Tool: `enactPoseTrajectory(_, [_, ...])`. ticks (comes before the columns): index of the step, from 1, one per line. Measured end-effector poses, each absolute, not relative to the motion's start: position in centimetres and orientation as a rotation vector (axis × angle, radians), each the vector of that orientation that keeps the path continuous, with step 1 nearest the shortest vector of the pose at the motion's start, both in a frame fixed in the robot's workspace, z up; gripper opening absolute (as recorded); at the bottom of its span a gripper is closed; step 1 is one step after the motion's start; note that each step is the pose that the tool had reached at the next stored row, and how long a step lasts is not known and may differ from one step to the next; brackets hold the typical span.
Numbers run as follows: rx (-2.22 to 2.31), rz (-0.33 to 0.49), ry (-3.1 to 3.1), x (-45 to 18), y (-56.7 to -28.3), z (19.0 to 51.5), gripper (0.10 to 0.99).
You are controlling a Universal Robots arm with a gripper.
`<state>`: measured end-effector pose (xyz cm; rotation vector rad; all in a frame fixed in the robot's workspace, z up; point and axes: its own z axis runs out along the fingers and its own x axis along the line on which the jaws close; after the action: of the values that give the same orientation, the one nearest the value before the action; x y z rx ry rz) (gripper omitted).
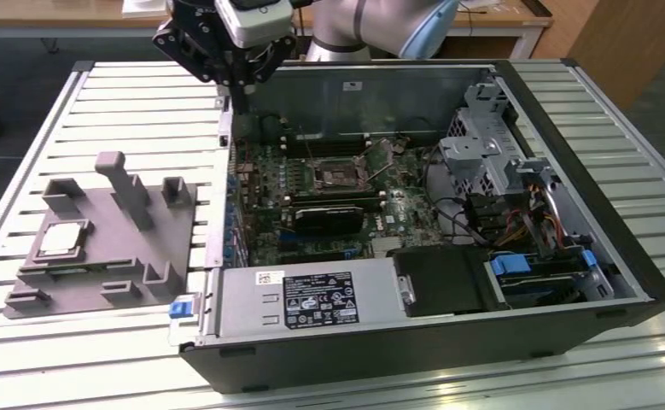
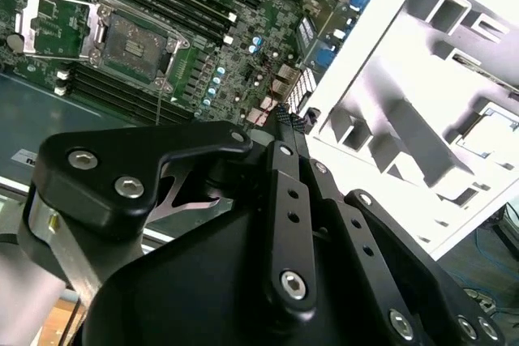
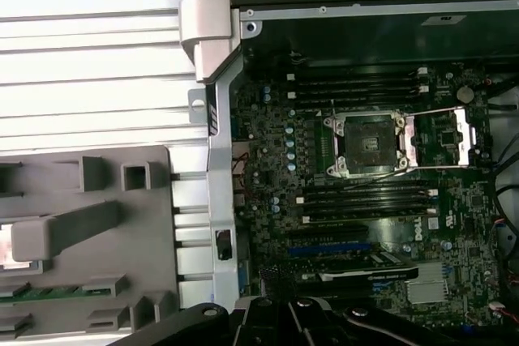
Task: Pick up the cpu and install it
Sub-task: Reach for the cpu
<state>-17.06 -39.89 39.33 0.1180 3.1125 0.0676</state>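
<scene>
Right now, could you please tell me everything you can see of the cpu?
The cpu is a small flat square chip with a shiny silver metal top and a pale rim. It lies flat, top up, in a square seat of the grey plastic fixture, which rests on the slatted table at the exterior view's left of the open computer case. Only the fixture touches it; the gripper hangs well apart, above the case's edge.

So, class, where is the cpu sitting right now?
In the exterior view, the cpu lies flat on the grey fixture at the view's left, outside the open computer case.
</scene>
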Motion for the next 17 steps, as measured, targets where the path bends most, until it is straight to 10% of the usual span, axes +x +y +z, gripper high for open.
enactPoseTrajectory(17, [0.118, 0.068, 3.112, -18.8, -39.9, 39.3, 0.106])
